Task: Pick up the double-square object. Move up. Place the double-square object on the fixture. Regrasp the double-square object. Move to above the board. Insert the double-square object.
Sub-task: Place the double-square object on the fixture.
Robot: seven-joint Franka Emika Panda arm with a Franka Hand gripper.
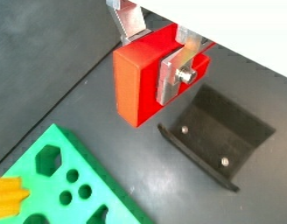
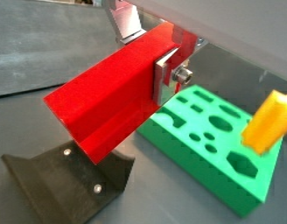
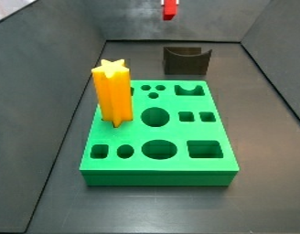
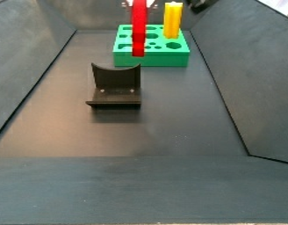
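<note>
My gripper point(image 1: 156, 54) is shut on the bright red double-square object point(image 1: 140, 83), its silver fingers clamping opposite sides near one end; both wrist views show this point(image 2: 149, 52). The red piece point(image 2: 105, 109) hangs in the air above the dark fixture point(image 2: 70, 179), well clear of it. In a side view the red piece point(image 4: 140, 26) stands upright, high above the fixture point(image 4: 113, 85). In a side view only its lower end point(image 3: 171, 9) shows at the picture's upper edge, above the fixture point(image 3: 186, 60). The green board point(image 3: 159, 132) lies beyond the fixture point(image 1: 222, 131).
A tall yellow-orange star prism point(image 3: 112, 91) stands in the board near one edge, also seen in a side view point(image 4: 172, 18) and in both wrist views point(image 2: 266, 122). The board point(image 1: 64, 188) has several open cut-outs. Dark sloping walls point(image 4: 29, 79) bound the floor.
</note>
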